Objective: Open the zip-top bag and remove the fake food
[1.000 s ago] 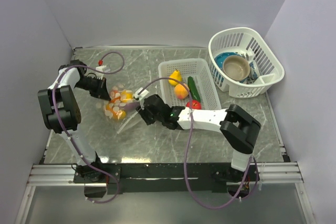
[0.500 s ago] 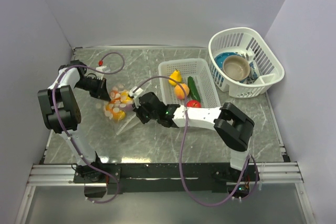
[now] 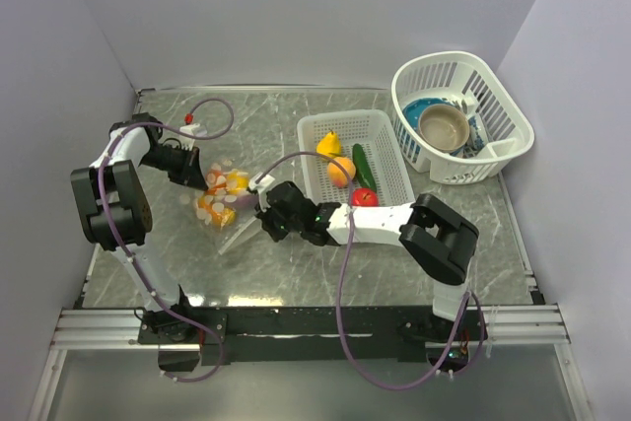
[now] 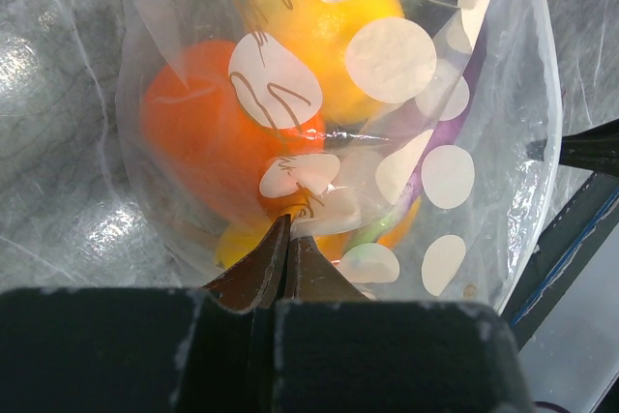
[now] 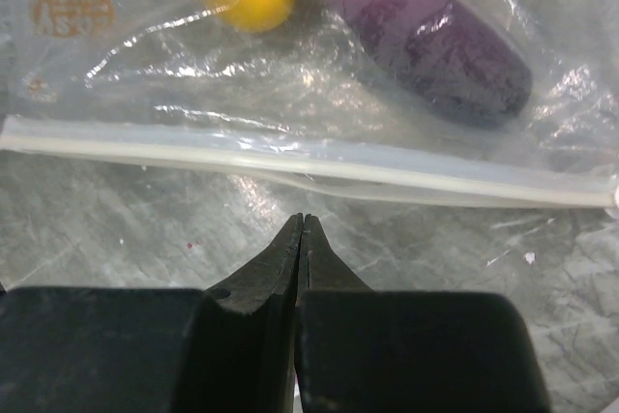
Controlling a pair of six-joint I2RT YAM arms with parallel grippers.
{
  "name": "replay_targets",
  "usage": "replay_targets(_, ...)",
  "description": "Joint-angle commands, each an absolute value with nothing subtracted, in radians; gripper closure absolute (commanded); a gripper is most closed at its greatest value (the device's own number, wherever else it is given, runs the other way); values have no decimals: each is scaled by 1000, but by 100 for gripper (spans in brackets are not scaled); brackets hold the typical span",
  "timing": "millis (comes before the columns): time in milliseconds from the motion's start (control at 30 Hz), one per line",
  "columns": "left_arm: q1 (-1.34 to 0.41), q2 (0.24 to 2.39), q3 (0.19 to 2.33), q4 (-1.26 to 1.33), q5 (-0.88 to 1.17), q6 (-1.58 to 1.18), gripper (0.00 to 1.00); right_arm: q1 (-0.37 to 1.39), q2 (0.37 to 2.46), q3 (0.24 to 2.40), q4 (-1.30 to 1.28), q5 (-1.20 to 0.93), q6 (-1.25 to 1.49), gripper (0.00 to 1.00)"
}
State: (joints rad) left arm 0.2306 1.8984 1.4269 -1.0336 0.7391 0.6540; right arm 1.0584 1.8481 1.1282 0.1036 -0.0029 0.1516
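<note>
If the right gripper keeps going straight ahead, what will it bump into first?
Probably the white zip strip of the zip-top bag, lying straight across in front of the right gripper. Its height above the table is unclear.

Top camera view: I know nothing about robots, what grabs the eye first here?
The polka-dotted zip-top bag, left of centre, full of orange and yellow fake food, with the left gripper pinching its plastic. The right gripper, shut, points at its white zip strip. Further right, a white basket holds more toy fruit.
</note>
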Motion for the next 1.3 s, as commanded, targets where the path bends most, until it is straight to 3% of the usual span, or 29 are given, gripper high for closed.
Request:
replay_targets(0, 236, 1898, 1439, -1055, 749, 673, 99, 1068, 1874, 1195, 184, -2, 146, 100)
replay_targets(267, 235, 1907, 1462, -1100, 736, 703, 99, 1066, 2035, 1351, 213, 89, 100, 99)
replay_targets(367, 232, 1916, 1470, -1120, 727, 715, 99, 1065, 2068, 1408, 206, 123, 54, 84)
replay_targets(400, 230, 1917, 1471, -1123, 727, 718, 99, 1063, 2071, 1420, 207, 127, 34, 73)
replay_targets(467, 227, 1919, 1468, -1120, 719, 716, 99, 1063, 2069, 1427, 202, 126, 23, 71)
replay_targets(633, 225, 1921, 1463, -1118, 719, 715, 99, 1060, 2010, 1327, 244, 97, 55, 71)
replay_targets(800, 225, 1930, 1477, -1127, 726, 715, 99, 1065, 1982, 1192, 302, 35, 153, 80)
replay_targets(933, 224, 1931, 1493, -1134, 729, 713, 99, 1074, 2009, 1155, 357, 32, 166, 82)
replay_targets(1267, 218, 1921, 1519, -1173, 712, 724, 99, 1077, 2056, 1287, 422, 238, 35, 73)
